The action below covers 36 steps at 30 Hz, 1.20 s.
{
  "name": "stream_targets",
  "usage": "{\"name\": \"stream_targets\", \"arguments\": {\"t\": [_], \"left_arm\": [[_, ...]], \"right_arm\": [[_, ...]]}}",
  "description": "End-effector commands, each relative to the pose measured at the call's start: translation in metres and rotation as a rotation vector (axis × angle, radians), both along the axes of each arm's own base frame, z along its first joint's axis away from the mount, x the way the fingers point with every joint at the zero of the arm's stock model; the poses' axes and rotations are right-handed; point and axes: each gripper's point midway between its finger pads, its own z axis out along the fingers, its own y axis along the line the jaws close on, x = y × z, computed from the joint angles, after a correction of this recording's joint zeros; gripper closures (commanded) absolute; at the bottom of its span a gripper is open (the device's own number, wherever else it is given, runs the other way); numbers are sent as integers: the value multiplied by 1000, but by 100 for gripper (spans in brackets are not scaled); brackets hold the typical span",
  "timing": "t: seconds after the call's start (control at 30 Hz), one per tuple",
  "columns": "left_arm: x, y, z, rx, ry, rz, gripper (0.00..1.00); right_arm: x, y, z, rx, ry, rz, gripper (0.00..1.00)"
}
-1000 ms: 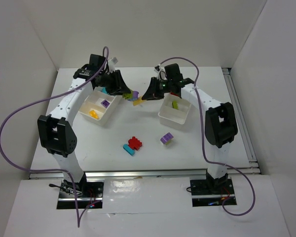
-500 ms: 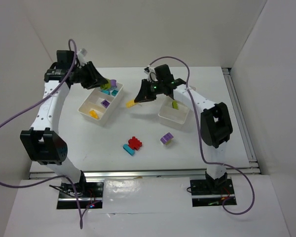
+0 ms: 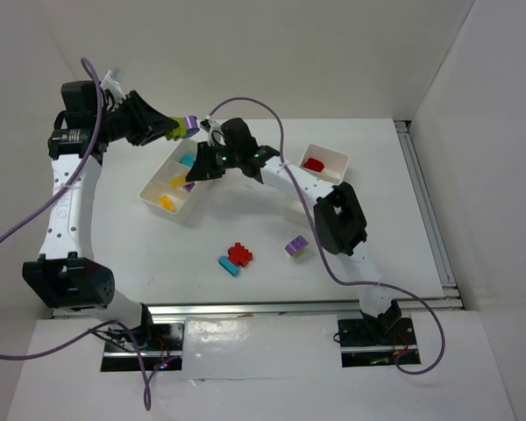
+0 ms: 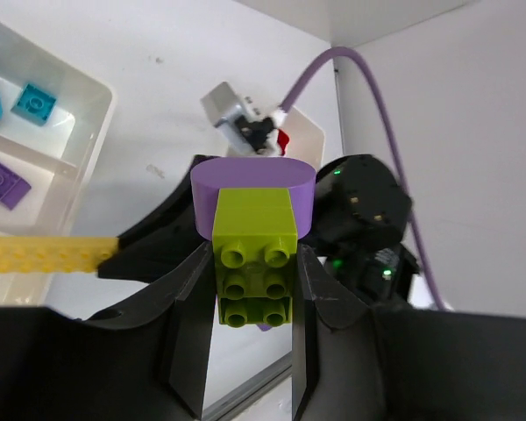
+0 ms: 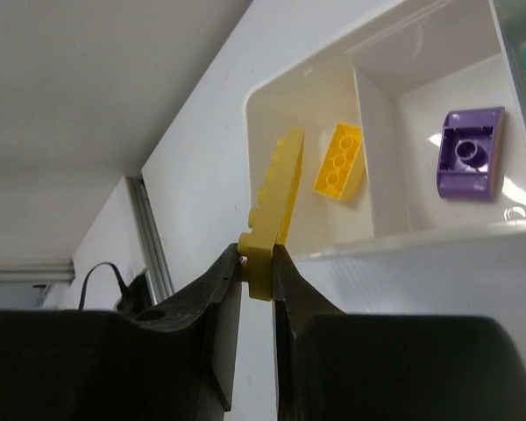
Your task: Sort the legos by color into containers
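Note:
My left gripper [image 3: 174,130] is raised at the far left, shut on a lime green brick [image 4: 254,250] joined to a rounded purple brick [image 4: 252,182]. My right gripper [image 3: 193,174] reaches across to the left white tray [image 3: 149,189]. It is shut on the end of a long yellow plate [image 5: 277,197] that hangs over the tray's near rim [image 5: 403,241]. That tray holds a yellow brick [image 5: 339,158], a purple brick [image 5: 469,153] and cyan bricks [image 4: 35,101]. The right tray [image 3: 333,156] holds a red brick [image 3: 313,164].
On the table in front lie a red cluster [image 3: 240,253] with a cyan brick [image 3: 229,267] and a purple and lime cluster [image 3: 296,246]. The right arm [image 3: 289,180] stretches over the table's middle and hides the right tray's near part. White walls enclose the table.
My left gripper has lifted up and to the left with the lime and purple cluster. My right gripper has swung left with the yellow plate, from beside the right tray to the left tray.

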Motion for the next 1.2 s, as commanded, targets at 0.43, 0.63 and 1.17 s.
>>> {"name": "stream_targets", "arguments": {"t": [0.43, 0.63, 1.17], "left_arm": [[-12, 5, 70, -71, -185, 5, 100], [-11, 7, 74, -77, -200, 7, 100], [2, -48, 5, -124, -54, -251, 100]], "right_arm": [[22, 63, 1, 145, -104, -6, 36], [22, 32, 24, 126, -113, -25, 28], [-5, -166, 103, 63, -152, -296, 29]]}}
